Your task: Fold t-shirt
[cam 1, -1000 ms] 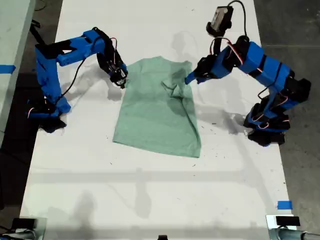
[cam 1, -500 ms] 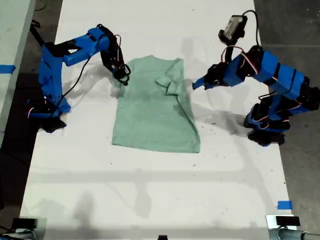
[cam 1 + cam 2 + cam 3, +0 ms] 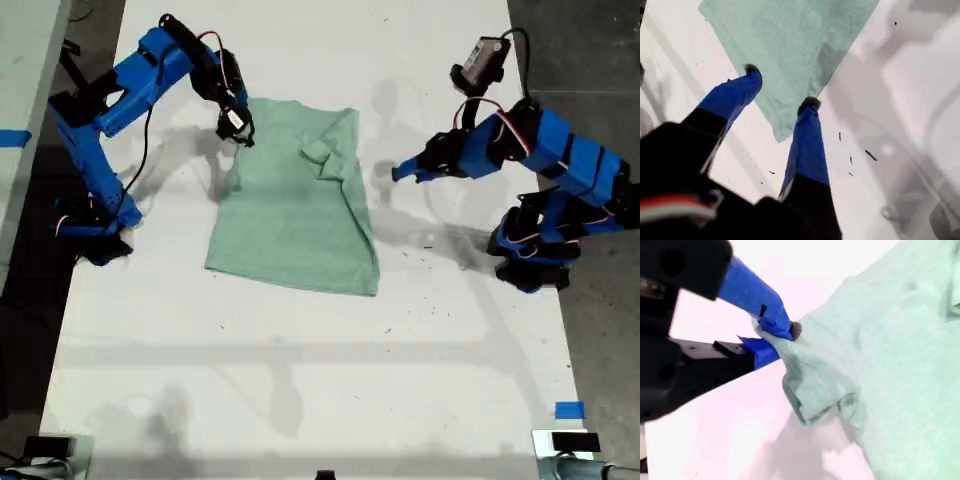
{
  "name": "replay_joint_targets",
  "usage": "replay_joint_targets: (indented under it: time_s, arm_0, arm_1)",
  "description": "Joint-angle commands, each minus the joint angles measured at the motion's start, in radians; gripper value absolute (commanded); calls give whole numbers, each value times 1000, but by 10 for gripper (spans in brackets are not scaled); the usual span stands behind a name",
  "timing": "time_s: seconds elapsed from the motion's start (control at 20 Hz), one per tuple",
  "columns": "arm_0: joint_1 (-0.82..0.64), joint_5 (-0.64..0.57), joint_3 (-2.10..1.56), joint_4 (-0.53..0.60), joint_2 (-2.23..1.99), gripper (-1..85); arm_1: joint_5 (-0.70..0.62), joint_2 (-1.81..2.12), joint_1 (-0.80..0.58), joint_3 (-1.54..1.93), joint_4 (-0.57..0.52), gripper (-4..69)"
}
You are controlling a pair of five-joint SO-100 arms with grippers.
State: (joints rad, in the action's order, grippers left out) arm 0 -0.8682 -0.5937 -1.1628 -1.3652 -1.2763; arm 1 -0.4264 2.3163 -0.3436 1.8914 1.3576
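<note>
Fingers [image 3: 771, 322] seemingly pinch t-shirt [image 3: 890, 365]; exterior view hides this.

A long white surface [image 3: 300, 380] fills most of the exterior view, running from the far edge to the near edge. It is matt and brightly lit from above, with soft grey shadows and a few small dark specks scattered across it. Dark grey floor [image 3: 590, 60] shows along both sides. A piece of blue tape [image 3: 568, 410] sits near the surface's near corner at the exterior view's right, and another strip of blue tape [image 3: 14, 138] marks a pale ledge [image 3: 25, 60] at the exterior view's left.
</note>
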Motion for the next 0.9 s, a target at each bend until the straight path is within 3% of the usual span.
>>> replay_joint_targets:
  time_s: [0.0, 0.3, 0.4, 0.5, 0.7, 0.85]
  arm_0:
    - [123, 8, 98, 61, 0, 0]
    - [219, 71, 264, 222, 270, 19]
    - [212, 58, 281, 256, 322, 263]
    - [210, 2, 290, 278, 302, 295]
    - [232, -74, 288, 242, 112, 306]
    - [279, -86, 261, 138, -58, 304]
  arm_1:
    - [18, 55, 20, 5, -25, 206]
    - [80, 143, 69, 100, -54, 207]
    - [100, 172, 86, 135, -66, 208]
    - [115, 199, 95, 173, -81, 208]
    - [133, 238, 106, 245, -114, 209]
    - [156, 253, 135, 275, -115, 198]
